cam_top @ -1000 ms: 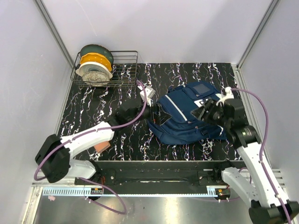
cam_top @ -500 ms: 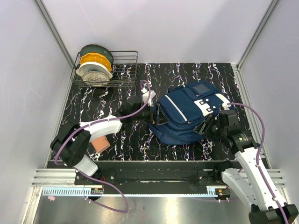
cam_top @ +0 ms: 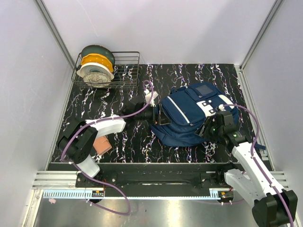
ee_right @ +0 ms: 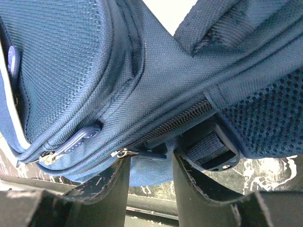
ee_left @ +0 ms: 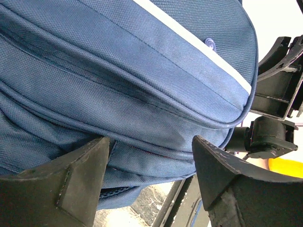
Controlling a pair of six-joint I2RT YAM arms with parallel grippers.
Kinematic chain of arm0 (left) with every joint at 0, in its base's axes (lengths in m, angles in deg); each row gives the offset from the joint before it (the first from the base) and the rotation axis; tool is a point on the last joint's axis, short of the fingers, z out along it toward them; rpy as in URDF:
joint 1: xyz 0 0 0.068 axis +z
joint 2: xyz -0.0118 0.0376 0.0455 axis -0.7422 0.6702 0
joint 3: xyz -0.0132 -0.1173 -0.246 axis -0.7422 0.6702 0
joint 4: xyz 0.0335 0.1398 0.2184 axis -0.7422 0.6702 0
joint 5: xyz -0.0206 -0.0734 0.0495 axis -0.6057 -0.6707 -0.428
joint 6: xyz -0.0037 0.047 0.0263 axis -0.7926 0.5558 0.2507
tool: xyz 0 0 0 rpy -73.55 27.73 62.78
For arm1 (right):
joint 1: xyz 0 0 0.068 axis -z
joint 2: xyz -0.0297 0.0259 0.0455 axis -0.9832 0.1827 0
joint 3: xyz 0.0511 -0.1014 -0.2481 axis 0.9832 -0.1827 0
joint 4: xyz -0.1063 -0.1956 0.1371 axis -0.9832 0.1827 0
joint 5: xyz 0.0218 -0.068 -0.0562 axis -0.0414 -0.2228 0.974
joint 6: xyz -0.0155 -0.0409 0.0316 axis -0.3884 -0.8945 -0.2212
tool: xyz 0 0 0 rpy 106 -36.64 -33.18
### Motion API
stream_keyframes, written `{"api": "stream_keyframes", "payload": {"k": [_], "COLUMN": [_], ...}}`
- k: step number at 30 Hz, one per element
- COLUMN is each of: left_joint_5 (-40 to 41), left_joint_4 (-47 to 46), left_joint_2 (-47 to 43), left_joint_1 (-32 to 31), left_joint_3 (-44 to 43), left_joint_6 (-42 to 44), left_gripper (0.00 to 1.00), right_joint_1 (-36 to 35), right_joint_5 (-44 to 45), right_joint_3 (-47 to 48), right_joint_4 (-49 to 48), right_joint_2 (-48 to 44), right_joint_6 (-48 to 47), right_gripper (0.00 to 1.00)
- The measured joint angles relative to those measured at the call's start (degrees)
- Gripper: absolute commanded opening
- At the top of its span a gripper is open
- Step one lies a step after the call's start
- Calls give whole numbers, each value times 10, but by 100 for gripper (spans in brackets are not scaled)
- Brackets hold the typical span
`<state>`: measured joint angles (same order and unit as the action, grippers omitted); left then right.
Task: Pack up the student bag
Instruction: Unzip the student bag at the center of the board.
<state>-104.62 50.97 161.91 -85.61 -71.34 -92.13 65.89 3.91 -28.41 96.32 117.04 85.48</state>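
Now left gripper (cam_top: 155,115) is sitting spread at 9 o'clock of the student bag (cam_top: 187,113) while right gripper (cam_top: 207,129) is open around a zip pull at 4 o'clock.

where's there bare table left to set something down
Free: far strip of table from wire rack to its right edge, behind the student bag; near strip between left arm and bag. Crowded: bag's ends, where left hand and right hand sit.

Navy student bag (cam_top: 189,116), white zip stripe, lying flat, table's right half
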Motion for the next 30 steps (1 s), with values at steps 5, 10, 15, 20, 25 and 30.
{"api": "stream_keyframes", "payload": {"k": [5, 10, 15, 20, 25, 30], "left_joint_5": [-12, -19, -29, -30, -31, -36], "left_joint_4": [-5, -10, -14, -14, -11, -8], "left_joint_2": [10, 18, 31, 36, 36, 35], "left_joint_1": [7, 14, 20, 27, 37, 60], "left_joint_3": [-2, -3, -8, -10, -10, -10], "left_joint_6": [0, 3, 8, 8, 2, 1], "left_gripper": [65, 61, 47, 13, 0, 0], "right_joint_1": [-1, -2, -3, -3, -4, -4], "right_joint_5": [-4, -10, -37, -24, 38, 107], "right_joint_3": [-5, -5, -4, 5, 27, 54], "right_joint_4": [-24, -46, -75, -59, -15, 27], "right_joint_2": [5, 33, 64, 68, 69, 68], "right_joint_6": [-23, -49, -65, -62, -39, -14], "right_gripper": [37, 18, 0, 0, 0, 0]}}
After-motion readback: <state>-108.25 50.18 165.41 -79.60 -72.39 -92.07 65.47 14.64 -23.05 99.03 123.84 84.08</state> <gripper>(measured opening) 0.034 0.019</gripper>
